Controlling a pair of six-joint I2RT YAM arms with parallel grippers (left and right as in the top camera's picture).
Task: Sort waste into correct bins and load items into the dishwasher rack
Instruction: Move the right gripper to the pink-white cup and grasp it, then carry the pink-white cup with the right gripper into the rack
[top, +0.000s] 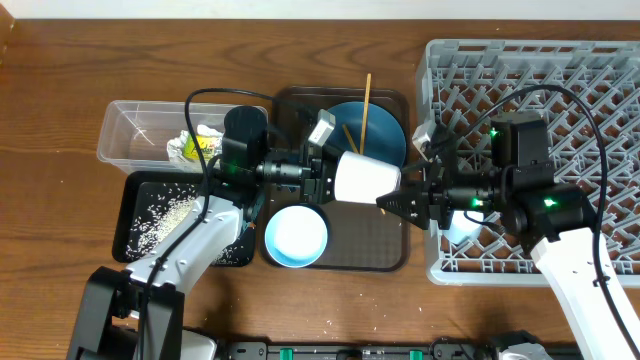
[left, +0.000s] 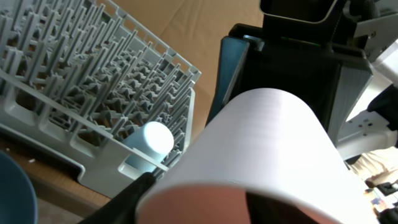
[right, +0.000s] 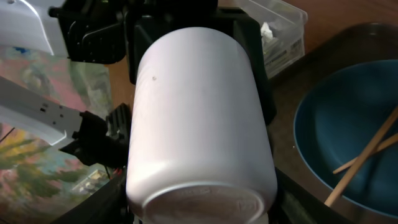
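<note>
The pinkish-white cup (top: 365, 178) (right: 196, 118) hangs on its side above the brown tray, between both grippers. My right gripper (top: 392, 200) (right: 199, 208) is shut on its base, a finger on each side. At the rim, my left gripper (top: 328, 180) (left: 199, 208) stands open, one finger outside the wall and one inside the mouth. The blue plate (top: 378, 125) holds the chopsticks (top: 366, 100). A pale blue bowl (top: 296, 236) sits on the tray's near left. A light blue cup (top: 462, 228) (left: 152, 140) stands in the grey dishwasher rack (top: 560, 80).
The clear tub (top: 130, 125) at the left holds a yellow-green packet (top: 200, 143) and white tissue (right: 266, 30). Below it the black tray (top: 140, 245) carries loose rice (top: 165, 215). The brown serving tray (top: 380, 245) lies between bins and rack.
</note>
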